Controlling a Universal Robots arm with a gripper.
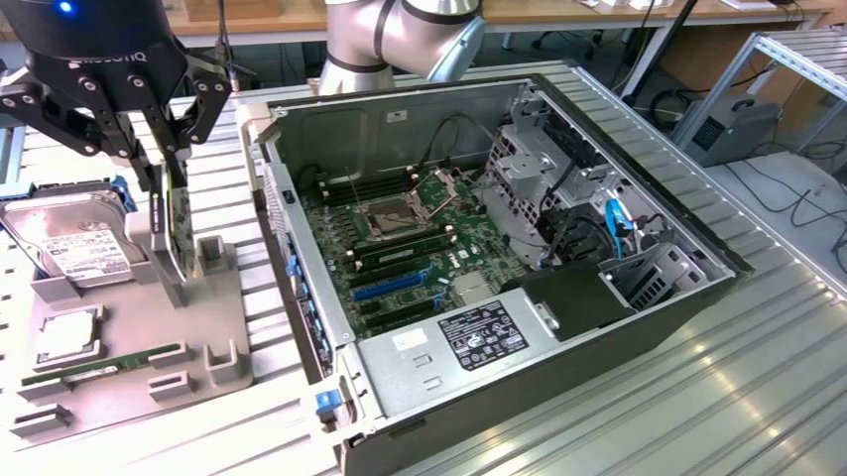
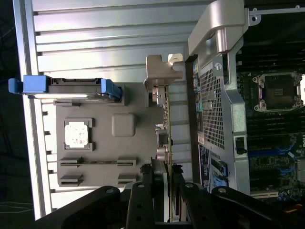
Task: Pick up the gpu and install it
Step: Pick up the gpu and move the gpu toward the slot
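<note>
The gpu stands on edge in a slot of the grey fixture, at the exterior view's left beside the open computer case. My gripper hangs straight over it, its two fingers reaching down either side of the card. In the wrist view the gpu shows edge-on with its silver bracket at the far end. My gripper has its fingers pressed against both faces of the card, shut on it. The card's lower edge still sits in the fixture.
On the fixture also lie a hard drive in blue rails, a processor chip and a green memory stick. Inside the case the motherboard shows a blue slot, cables and a drive cage.
</note>
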